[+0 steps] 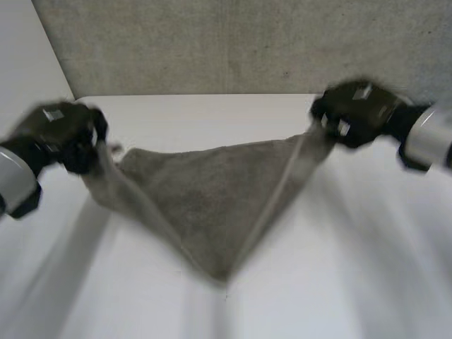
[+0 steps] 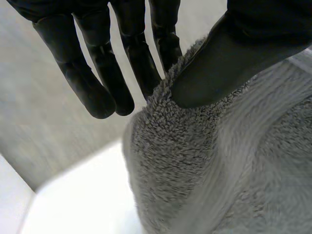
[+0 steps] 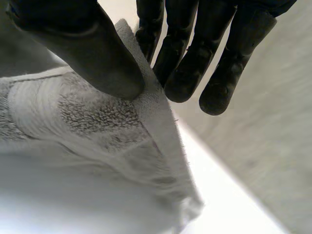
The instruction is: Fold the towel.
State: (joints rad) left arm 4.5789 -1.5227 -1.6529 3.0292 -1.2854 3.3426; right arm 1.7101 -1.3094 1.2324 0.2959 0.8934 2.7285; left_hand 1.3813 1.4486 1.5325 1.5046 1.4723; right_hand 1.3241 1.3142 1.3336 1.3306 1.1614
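Thumb [image 2: 219, 63] and fingers [image 2: 141, 63] of my left hand [image 1: 60, 134] pinch one upper corner of the grey towel [image 1: 212, 191], my right hand [image 1: 357, 113] pinches the other, its sagging point low by the worktop [image 1: 367, 268], so I'd hold both hands level and lay it down evenly.

Grey terry-cloth towel [image 1: 212, 191]: soft looped pile, fuzzy and matt, with a flatter ribbed woven band across it near the corner. Black fingers [image 2: 100, 92] of the left hand [image 1: 60, 134]: smooth, matt, rubbery or plastic look; right hand [image 1: 357, 113] same finish. White counter [image 1: 339, 268]: smooth, faint sheen. Grey back wall [image 1: 212, 42]: rough, speckled, matt. Grey right arm joint [image 1: 427, 138]: smooth, slightly glossy, metal-like.
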